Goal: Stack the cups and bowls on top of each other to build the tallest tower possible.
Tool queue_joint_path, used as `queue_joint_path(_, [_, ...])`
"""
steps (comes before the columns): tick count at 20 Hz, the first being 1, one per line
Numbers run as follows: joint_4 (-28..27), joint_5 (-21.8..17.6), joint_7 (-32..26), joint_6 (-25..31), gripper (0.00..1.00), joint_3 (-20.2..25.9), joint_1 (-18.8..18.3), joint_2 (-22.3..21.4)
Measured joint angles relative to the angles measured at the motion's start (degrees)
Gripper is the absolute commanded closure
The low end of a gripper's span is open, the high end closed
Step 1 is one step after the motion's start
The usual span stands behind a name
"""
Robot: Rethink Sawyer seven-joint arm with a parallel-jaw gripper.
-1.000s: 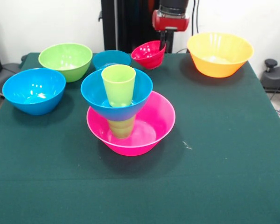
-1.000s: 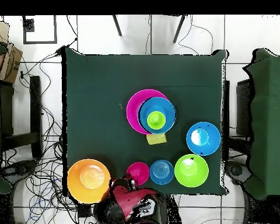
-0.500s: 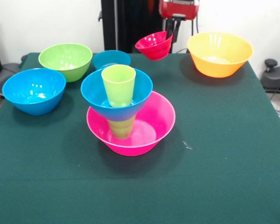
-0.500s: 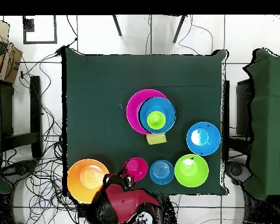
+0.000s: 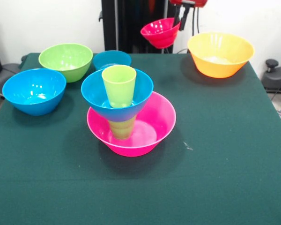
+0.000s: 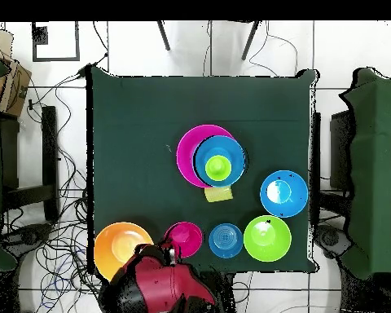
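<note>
Front view: the tool [image 5: 181,16] grips the small red bowl [image 5: 160,33] by its rim, tilted, clear above the green worktop [image 5: 215,140]. The tower [image 5: 124,112] stands mid-worktop: pink bowl, cup, blue bowl, green cup.

Overhead view: the red bowl [image 6: 183,238] sits between the orange bowl [image 6: 120,249] and small blue bowl [image 6: 226,240].

Pink bowl [image 5: 150,123], blue bowl [image 5: 96,93], lime cup [image 5: 119,84], dark green table [image 5: 215,154].
</note>
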Motion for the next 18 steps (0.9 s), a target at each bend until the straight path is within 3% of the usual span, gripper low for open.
queue_joint_path(7, [-7.2, -0.6, 0.0, 16.4, 1.0, -2.6, 3.3, -4.3])
queue_joint_path(12, [-12.5, -2.3, 0.0, 20.9, 1.0, -4.2, 5.4, -4.5])
queue_joint_path(18, [-17.8, -3.0, 0.0, 20.9, 1.0, -5.5, 6.6, -2.2])
